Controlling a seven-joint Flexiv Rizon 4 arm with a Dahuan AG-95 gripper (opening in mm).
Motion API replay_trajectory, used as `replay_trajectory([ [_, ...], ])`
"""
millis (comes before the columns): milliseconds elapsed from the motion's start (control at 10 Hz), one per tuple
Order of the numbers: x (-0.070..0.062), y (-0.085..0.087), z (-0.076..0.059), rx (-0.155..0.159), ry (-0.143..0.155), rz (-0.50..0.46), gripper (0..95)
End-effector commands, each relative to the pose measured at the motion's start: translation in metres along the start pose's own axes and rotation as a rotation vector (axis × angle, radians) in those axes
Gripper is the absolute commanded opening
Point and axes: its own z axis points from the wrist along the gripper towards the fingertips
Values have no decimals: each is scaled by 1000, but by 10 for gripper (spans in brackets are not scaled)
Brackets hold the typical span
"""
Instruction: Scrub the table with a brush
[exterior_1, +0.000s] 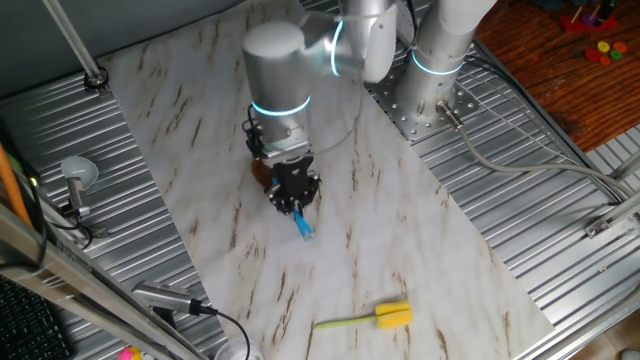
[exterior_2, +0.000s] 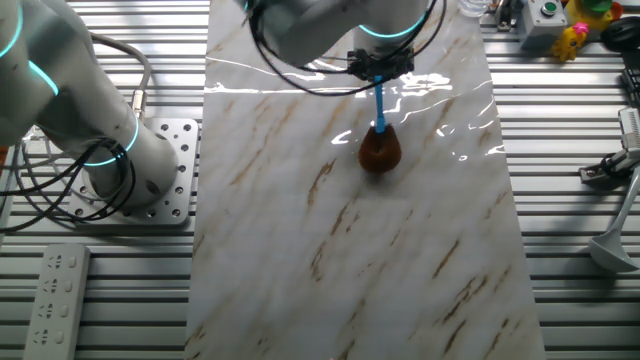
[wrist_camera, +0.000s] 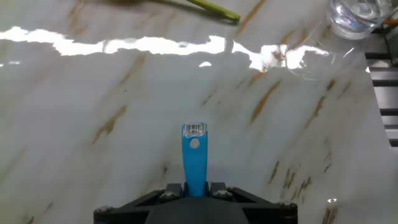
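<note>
Gripped mid-handle in the closed end effector (exterior_2: 380, 68), the brush (exterior_2: 380, 140), long axis running through the jaws, brown head apparently resting on the counter (exterior_2: 300, 280) near its middle.

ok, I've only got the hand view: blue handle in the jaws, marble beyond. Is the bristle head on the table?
Observer: Yes. In the other fixed view the brush has its brown head down on the table.
Operator: Which way does the handle run?
Observer: Up from the head into the gripper, which is shut on it.
Operator: Anything else on the sheet?
Observer: A yellow brush, apart from the arm, near the sheet's edge.
</note>
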Motion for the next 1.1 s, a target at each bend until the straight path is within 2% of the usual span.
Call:
replay_trajectory([
  [100,-4,-4,8,-4,-22,6,0],
  [300,-6,-4,10,-4,-24,11,0],
  [500,-10,-5,13,-3,-43,25,0],
  [800,-16,-6,18,-1,-52,39,0],
  [1100,-28,-6,22,0,-61,64,0],
])
